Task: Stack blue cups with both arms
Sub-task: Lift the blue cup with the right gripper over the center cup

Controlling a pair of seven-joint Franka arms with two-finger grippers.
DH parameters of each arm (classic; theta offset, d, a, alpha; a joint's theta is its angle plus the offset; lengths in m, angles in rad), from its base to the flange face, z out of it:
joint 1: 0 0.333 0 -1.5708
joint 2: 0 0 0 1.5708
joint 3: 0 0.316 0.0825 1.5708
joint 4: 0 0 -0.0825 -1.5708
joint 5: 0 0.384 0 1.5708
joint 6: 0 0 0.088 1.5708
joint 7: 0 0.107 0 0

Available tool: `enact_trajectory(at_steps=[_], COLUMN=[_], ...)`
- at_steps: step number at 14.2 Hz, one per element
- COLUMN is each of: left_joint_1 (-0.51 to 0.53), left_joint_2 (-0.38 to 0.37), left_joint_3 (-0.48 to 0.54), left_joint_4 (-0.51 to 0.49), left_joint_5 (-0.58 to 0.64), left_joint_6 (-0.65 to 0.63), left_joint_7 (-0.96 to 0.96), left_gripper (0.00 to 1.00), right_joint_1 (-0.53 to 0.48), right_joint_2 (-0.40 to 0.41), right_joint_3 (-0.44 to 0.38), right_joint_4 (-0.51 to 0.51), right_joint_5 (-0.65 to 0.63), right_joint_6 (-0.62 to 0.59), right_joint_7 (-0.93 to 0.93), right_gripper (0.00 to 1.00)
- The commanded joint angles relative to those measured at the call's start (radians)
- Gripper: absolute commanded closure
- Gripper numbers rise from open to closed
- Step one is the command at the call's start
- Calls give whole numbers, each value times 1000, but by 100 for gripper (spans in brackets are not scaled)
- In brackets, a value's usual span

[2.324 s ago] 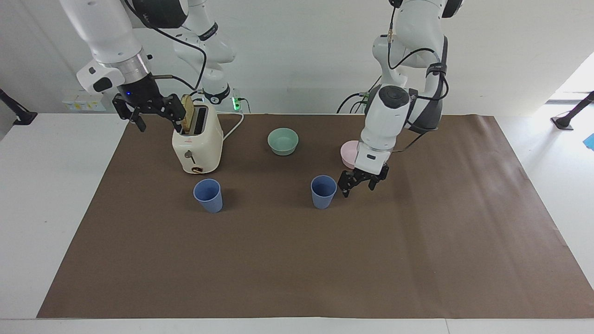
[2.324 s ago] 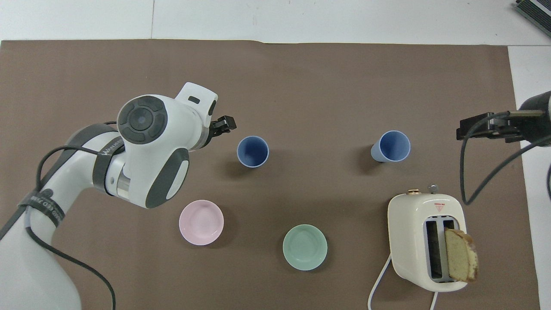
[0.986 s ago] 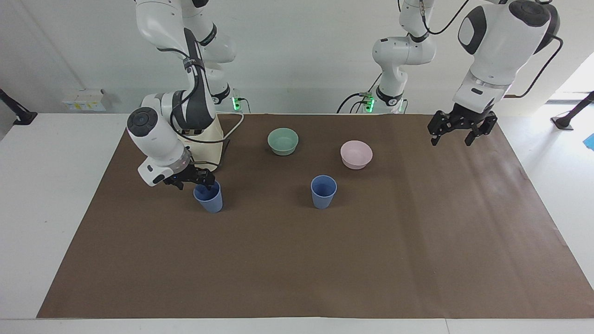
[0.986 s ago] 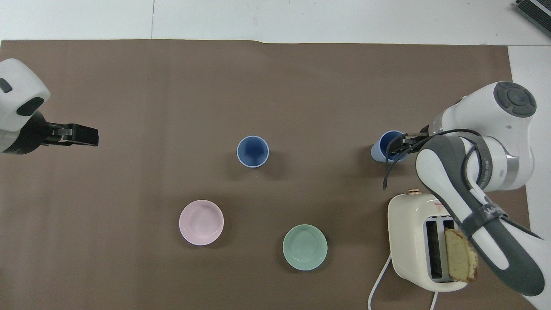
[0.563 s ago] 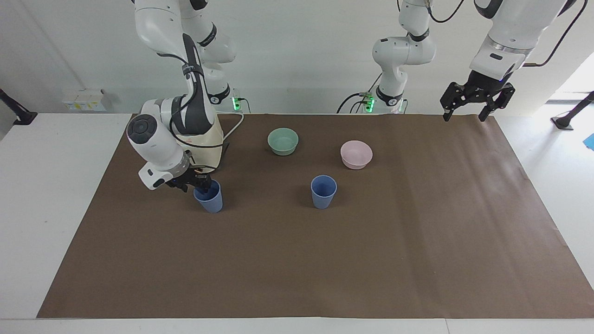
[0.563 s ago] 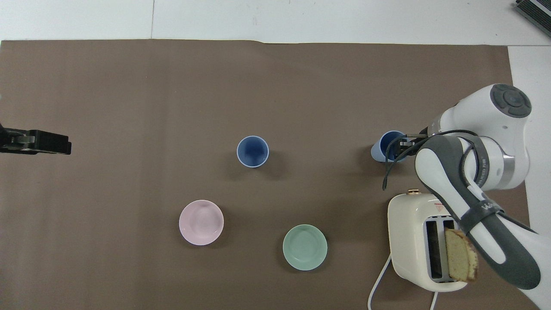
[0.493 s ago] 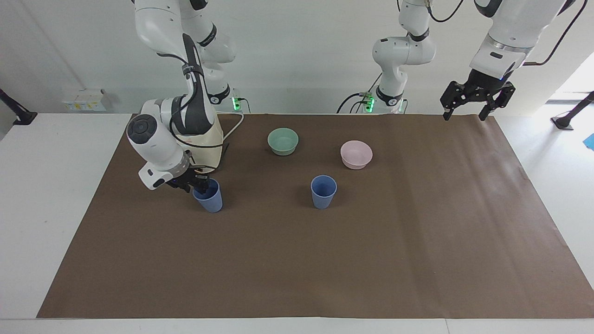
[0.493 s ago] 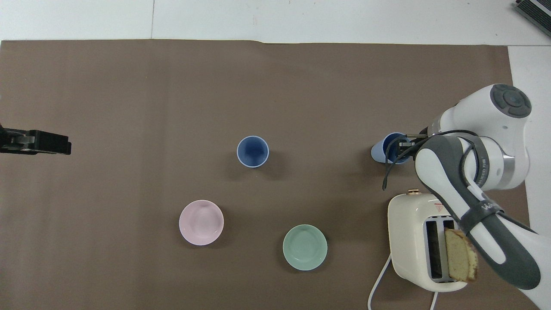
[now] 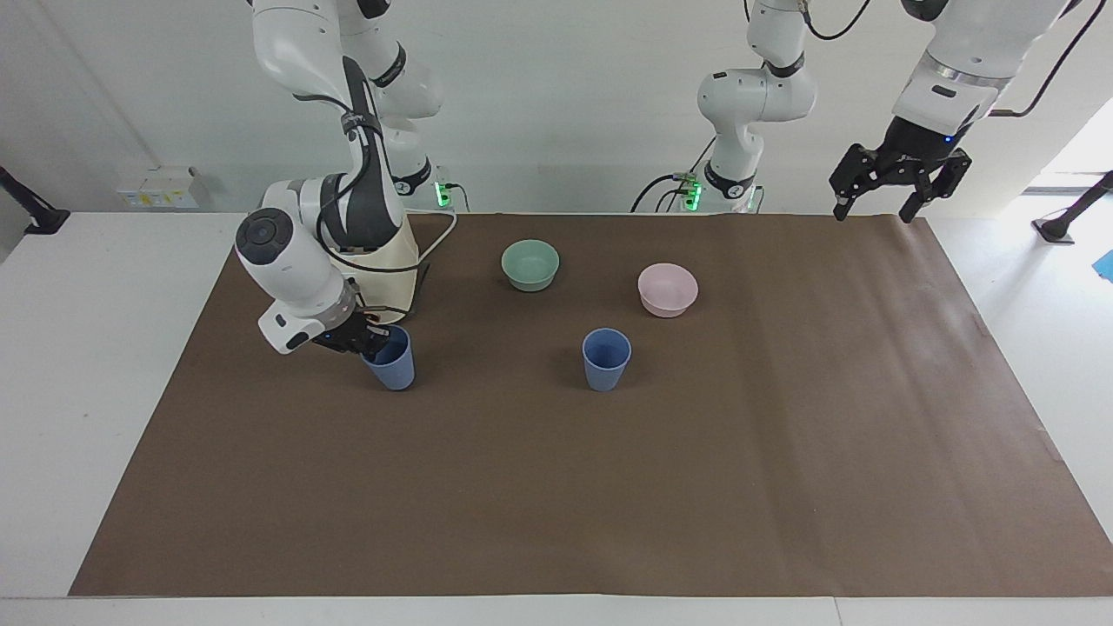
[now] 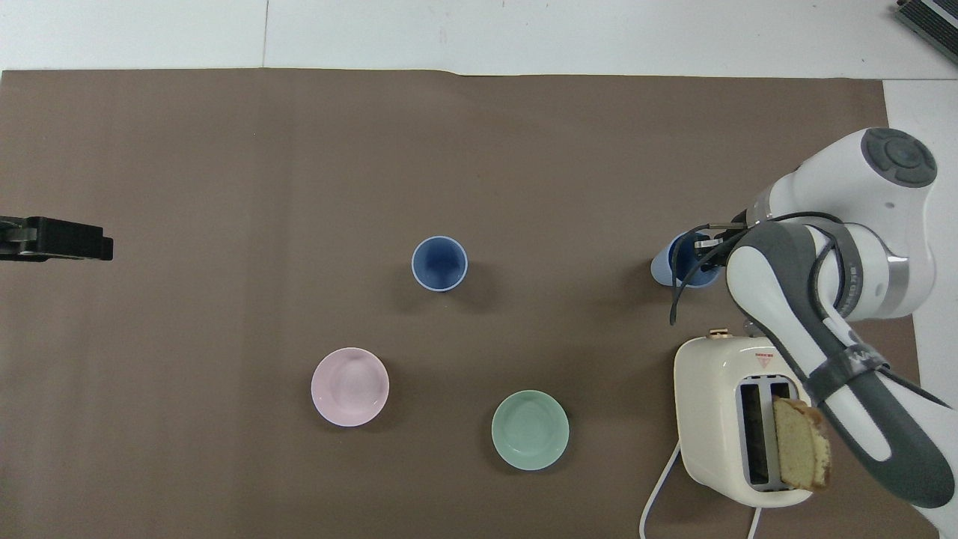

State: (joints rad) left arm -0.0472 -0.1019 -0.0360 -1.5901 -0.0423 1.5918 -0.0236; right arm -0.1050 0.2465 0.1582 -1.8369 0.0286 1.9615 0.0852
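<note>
Not much to read here, honestly. The toaster (image 10: pixel 737 419) has a small red triangle label on top near its slots, but the print on it is too tiny to make out. The strap (image 10: pixel 849 363) around the right arm has white lettering on it, and I can't read that either. The strap (image 9: pixel 355 122) higher up that arm shows some marks too, also unreadable. No numbers or brand names I can make out.

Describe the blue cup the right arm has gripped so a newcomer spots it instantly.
Find the cream toaster at the right arm's end of the table. Just farther from the robots is a small matte blue plastic tumbler. Unlike its free-standing twin mid-table, the right gripper pinches its rim.
</note>
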Motion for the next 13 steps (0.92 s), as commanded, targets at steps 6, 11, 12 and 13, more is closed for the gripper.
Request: enact_trajectory(at_steps=[6,11,12,13], left_joint_1=[4,7,7,9], left_joint_2=[1,-16,-16,-15], left_joint_3=[-1,1,1,2], left_joint_4=[22,1,1,4], left_joint_5=[13,22,21,21], left_joint_6=[-79,-102,-102,-101], left_joint_7=[14,59,59,54], left_gripper=[0,0,0,0], right_joint_1=[183,345,378,401], right_joint_2=[5,40,56,63], right_joint_3=[15,15,15,15], right_joint_4=[275,401,435,458], right_joint_5=[-16,-19,-18,-18], right_joint_6=[-229,-242,-243,-246], right_joint_7=[166,299,350,388], right_gripper=[100,100,100,100])
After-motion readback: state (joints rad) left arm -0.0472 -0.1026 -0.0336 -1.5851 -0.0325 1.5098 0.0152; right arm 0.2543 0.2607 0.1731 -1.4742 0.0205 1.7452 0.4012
